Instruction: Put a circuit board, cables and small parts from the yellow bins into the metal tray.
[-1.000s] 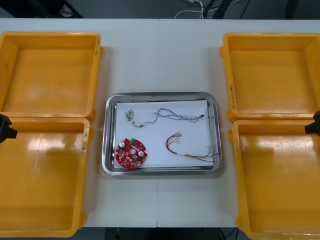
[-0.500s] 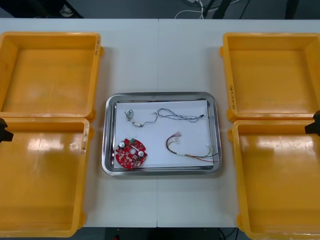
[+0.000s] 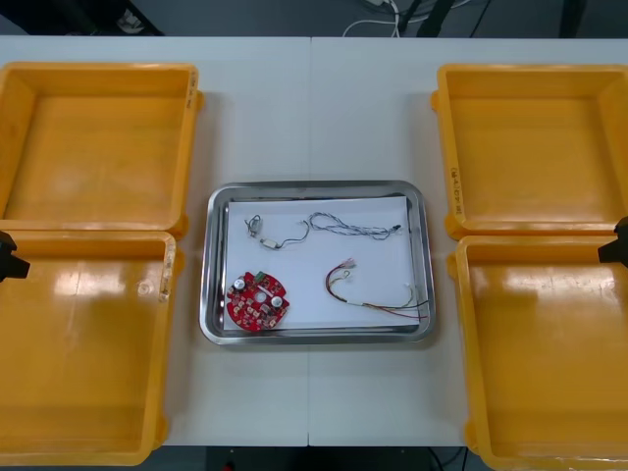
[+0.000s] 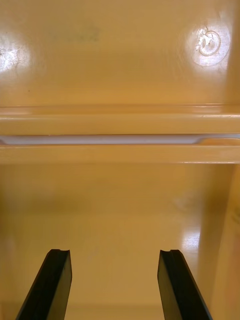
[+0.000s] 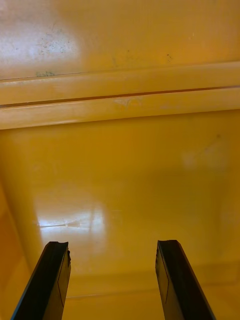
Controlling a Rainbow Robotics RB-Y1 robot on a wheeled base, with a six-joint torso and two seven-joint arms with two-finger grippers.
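My left gripper (image 5: 114,282) hangs spread and empty over the near left yellow plastic bin (image 3: 88,363), and my right gripper (image 4: 114,285) hangs the same way over the near right yellow plastic bin (image 3: 549,363). The round red circuit board (image 3: 258,301), twisted blue and white cable (image 3: 348,230) and red and yellow cable (image 3: 378,299) lie inside the shiny metal tray (image 3: 314,186) between the bins. All three still look left to pick, so I judge loading not done; the next move calls for picking, and nothing blocks it

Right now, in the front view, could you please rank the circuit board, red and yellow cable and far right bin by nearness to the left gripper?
From the left gripper, at left edge:
1. circuit board, in the tray, near left
2. red and yellow cable, tray's right side
3. far right bin, past the tray
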